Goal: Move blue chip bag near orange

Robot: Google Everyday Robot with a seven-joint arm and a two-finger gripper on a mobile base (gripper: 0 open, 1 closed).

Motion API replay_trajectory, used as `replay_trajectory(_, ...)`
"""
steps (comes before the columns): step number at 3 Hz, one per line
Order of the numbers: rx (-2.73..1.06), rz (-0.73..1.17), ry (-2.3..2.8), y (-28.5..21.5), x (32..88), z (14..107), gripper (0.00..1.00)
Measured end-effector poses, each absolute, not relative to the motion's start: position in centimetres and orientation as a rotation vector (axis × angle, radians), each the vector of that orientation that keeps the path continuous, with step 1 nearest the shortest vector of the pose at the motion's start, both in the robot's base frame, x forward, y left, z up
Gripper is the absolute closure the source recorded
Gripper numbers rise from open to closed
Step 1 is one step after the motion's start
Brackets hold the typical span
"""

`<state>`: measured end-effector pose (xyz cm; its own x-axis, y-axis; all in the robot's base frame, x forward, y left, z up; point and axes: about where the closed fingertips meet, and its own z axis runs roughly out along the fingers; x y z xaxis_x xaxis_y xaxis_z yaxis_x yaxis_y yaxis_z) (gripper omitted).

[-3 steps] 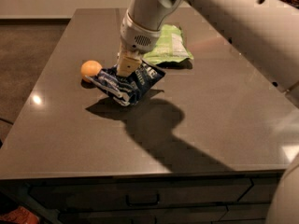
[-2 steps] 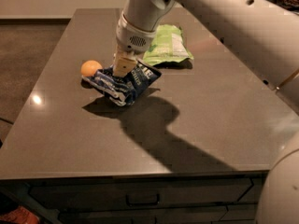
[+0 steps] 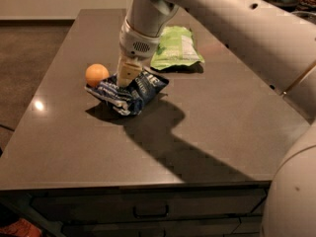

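The gripper [image 3: 126,78], its tips now opening at the crumpled top of the blue chip bag [image 3: 134,94], has slid a short way toward the orange [image 3: 97,74] over the past second, taking the bag along while the fruit has stayed put. The bag hangs directly beneath the gripper and spreads out to either side of it, its lower edge resting on the grey table [image 3: 212,132]. The bag's far corner now reaches the orange, which sits just beside the gripper, touching the foil or very nearly so. By that reading the move is all but complete, with the release already under way. Behind the gripper, and well apart from it, a light-green chip bag [image 3: 177,47] lies flat.
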<state>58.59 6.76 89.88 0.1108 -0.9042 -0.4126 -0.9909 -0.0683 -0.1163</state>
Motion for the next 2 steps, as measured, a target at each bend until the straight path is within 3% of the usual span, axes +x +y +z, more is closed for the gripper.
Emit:
replay_trajectory(1,-2.034,0.329,1.847,6.89,58.58,89.79,0.05)
replay_trajectory(2,-2.035,0.330,1.846,6.98,58.58,89.71,0.00)
